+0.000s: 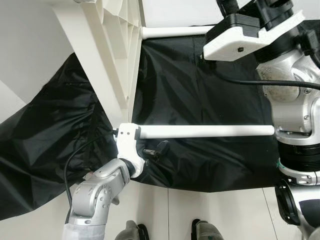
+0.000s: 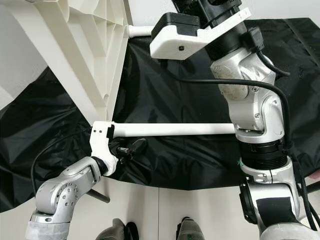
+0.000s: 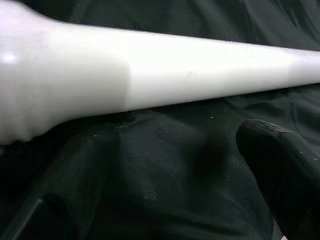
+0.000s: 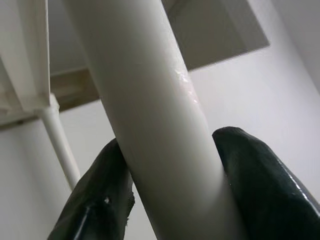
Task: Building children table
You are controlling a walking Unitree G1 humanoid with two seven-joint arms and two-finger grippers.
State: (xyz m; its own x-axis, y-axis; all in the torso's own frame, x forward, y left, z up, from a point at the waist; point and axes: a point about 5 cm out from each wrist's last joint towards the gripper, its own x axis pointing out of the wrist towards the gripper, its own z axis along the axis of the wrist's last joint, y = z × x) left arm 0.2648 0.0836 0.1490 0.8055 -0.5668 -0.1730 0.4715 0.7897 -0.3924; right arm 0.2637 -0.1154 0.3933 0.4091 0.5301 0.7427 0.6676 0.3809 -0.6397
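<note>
**Inspector:** Where does the work stand?

**Assistant:** The white tabletop (image 1: 112,55) stands on edge, ribbed underside showing, over a black sheet (image 1: 200,90) spread over a table. Two white legs run out from it, level and roughly parallel: a near leg (image 1: 205,131) and a far leg (image 1: 172,32).

**Inspector:** Left claw?

**Assistant:** The left claw (image 1: 152,150) sits just beside the near leg, close to where that leg meets the tabletop. In the left wrist view the leg (image 3: 165,85) passes beyond the two black fingers (image 3: 280,165), which stand apart and do not touch it. Nothing lies between them but the black sheet (image 3: 170,165).

**Inspector:** Right claw?

**Assistant:** The right arm (image 2: 255,110) reaches up and across the sheet toward the far leg. In the right wrist view the right claw (image 4: 170,185) is clamped on a white leg (image 4: 150,110), one black finger (image 4: 255,180) pressed against each side. A second, thinner-looking white leg (image 4: 60,145) shows behind it, joined to the tabletop frame (image 4: 30,55).

**Inspector:** Anything else?

**Assistant:** A person's feet (image 1: 132,231) stand on pale floor (image 1: 165,210) at the sheet's near edge
</note>
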